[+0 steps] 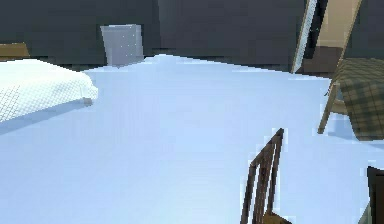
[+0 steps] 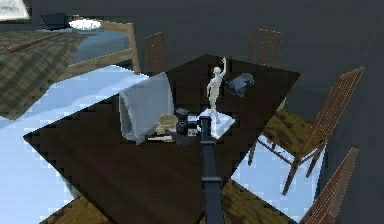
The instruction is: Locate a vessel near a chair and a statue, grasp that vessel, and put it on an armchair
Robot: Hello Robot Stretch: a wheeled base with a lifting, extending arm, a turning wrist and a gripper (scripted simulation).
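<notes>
On the arm side, fingers (image 2: 180, 133) near a statue (image 2: 215, 90), cannot tell if holding; ahead, a bed (image 1: 40, 88).

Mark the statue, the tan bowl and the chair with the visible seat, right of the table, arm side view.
statue (image 2: 214, 91): arm side view, on its torso.
tan bowl (image 2: 168, 122): arm side view, on its rim.
chair (image 2: 288, 128): arm side view, on its seat.
</notes>
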